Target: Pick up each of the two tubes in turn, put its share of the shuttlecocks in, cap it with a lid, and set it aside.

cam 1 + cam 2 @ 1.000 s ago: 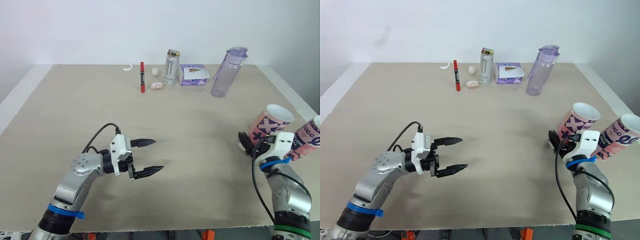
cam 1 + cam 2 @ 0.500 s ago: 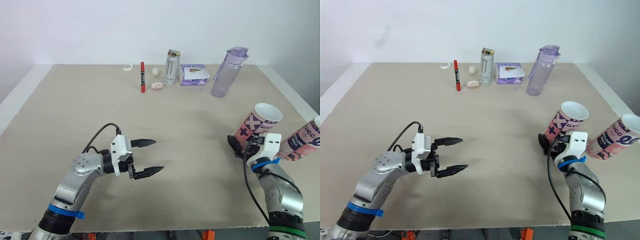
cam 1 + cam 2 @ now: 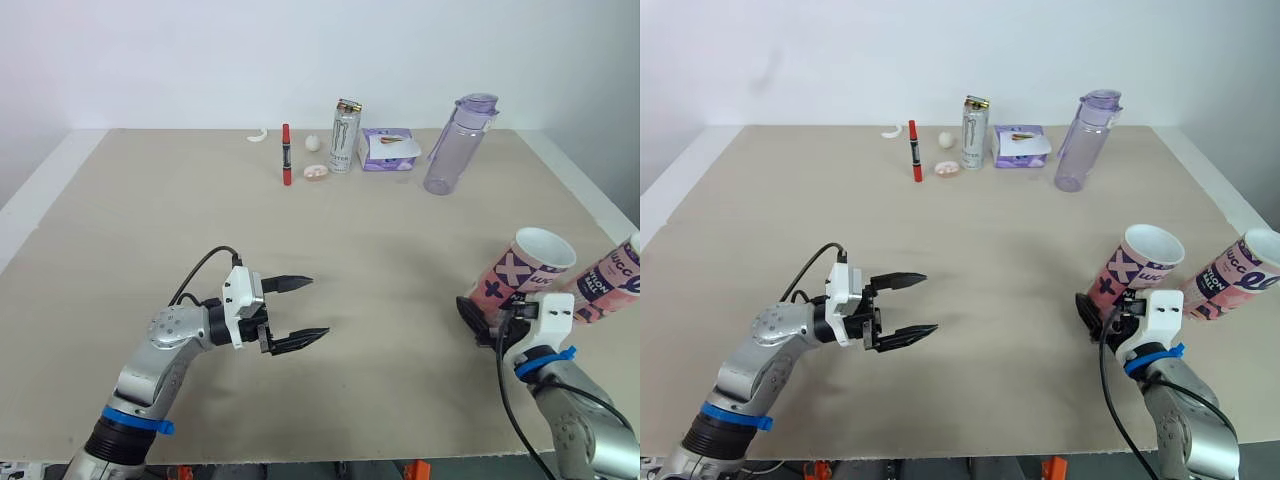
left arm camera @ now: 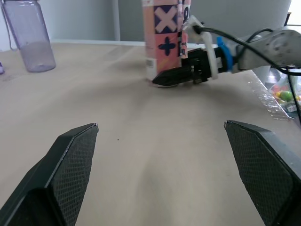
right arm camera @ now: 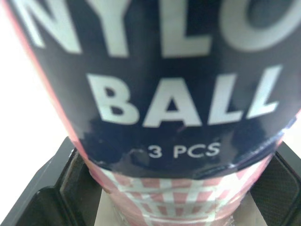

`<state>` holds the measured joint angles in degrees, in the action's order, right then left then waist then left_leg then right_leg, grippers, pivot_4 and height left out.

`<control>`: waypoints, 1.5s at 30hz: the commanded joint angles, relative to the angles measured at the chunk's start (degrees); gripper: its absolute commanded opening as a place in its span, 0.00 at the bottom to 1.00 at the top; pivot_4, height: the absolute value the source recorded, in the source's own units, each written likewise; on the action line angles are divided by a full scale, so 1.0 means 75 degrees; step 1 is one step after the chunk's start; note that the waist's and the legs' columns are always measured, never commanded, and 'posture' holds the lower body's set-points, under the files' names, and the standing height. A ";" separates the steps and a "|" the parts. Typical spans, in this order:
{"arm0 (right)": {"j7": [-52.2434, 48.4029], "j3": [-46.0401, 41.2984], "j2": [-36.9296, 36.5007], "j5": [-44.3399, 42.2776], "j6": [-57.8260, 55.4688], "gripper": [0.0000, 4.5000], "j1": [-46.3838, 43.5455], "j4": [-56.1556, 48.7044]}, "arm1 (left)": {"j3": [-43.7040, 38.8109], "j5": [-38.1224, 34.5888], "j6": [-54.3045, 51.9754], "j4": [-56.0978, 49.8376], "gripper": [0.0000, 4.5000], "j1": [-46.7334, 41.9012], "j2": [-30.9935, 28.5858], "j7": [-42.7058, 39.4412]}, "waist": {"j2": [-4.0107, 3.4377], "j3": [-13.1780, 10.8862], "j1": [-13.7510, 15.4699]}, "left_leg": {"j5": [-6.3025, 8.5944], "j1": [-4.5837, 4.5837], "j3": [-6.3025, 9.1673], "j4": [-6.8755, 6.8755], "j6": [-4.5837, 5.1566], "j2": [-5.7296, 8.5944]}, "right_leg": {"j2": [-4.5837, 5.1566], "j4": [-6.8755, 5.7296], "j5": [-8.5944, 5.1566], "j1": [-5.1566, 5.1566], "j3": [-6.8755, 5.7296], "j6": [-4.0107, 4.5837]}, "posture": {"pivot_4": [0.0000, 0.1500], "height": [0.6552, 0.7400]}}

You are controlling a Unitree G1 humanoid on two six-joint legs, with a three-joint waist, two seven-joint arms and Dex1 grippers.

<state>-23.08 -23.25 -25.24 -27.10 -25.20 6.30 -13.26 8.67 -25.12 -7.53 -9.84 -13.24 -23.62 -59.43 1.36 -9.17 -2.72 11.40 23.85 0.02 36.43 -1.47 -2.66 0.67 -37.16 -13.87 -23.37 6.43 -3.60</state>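
In the right gripper (image 3: 1095, 312), the tilted tube (image 3: 1137, 268) has its foot partly hidden.

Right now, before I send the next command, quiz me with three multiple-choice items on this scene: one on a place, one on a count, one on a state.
1. Where is the purple water bottle?
A. Lying flat at the near side.
B. Inside a box.
C. Upright at the far side of the table, right of the can.

2. How many shuttlecock tubes are in view?
A. One.
B. Two.
C. Four.

3. How is the left gripper?
A. Open, holding nothing.
B. Shut on a lid.
C. Shut on a shuttlecock.

Answers:
1 C: it stands upright in the back row, just right of the purple box.
2 B: the crossed tube has a second tube to its right.
3 A: its fingers are spread with bare table between them.
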 commanded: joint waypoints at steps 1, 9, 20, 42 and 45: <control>-0.0182 0.0161 -0.0154 0.0280 0.0534 0.97 -0.0653 0.0573 | 0.0029 0.0075 0.0288 0.0108 1.00 -0.0242 0.0074 -0.0123 | 0.0000 0.0000 -0.0001 | 0.0000 -0.0001 0.0000 0.0000 0.0000 0.0000 | 0.0000 0.0000 0.0000 0.0000 0.0000 0.0000 | 1.00 1.00; -0.0282 0.0432 0.0053 0.0662 0.1333 0.97 -0.1397 0.1867 | -0.0008 0.0125 0.0341 0.0088 1.00 -0.0170 -0.0016 -0.0126 | -0.0003 -0.0002 -0.0002 | 0.0000 0.0006 0.0000 -0.0003 0.0000 0.0000 | -0.0004 0.0001 -0.0008 0.0000 0.0001 -0.0005 | 1.00 1.00; -0.0226 0.0701 0.0251 0.0936 0.1715 0.70 -0.1600 0.2293 | -0.0056 0.0207 0.0324 -0.0001 1.00 -0.0058 -0.0091 -0.0060 | 0.0000 -0.0001 -0.0009 | 0.0000 -0.0007 0.0000 -0.0001 0.0000 -0.0003 | -0.0007 0.0001 0.0008 0.0004 0.0003 -0.0001 | 1.00 1.00; -0.0202 0.0473 0.0268 0.0538 0.0941 0.96 -0.0306 0.0770 | -0.0044 0.0226 0.0295 -0.0093 1.00 0.0031 -0.0191 -0.0015 | 0.0017 0.0010 0.0006 | 0.0001 -0.0001 0.0005 -0.0007 -0.0001 -0.0005 | -0.0008 0.0001 -0.0011 0.0005 0.0000 0.0000 | 1.00 1.00; -0.0746 0.1095 -0.0330 0.1311 0.1402 0.96 0.0198 0.0523 | -0.0006 0.0231 0.0306 -0.0033 1.00 -0.0022 -0.0180 -0.0024 | 0.0017 0.0010 0.0015 | 0.0001 0.0000 0.0005 -0.0007 -0.0001 -0.0003 | -0.0005 0.0001 -0.0012 0.0005 0.0000 0.0000 | 1.00 1.00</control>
<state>-26.29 -17.40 -25.83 -20.44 -15.74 5.50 -7.99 9.04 -22.97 -6.09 -8.03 -12.96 -24.99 -59.34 1.49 -9.10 -2.61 11.41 23.85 0.05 36.38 -1.48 -2.67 0.64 -37.15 -13.97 -23.33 6.43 -3.61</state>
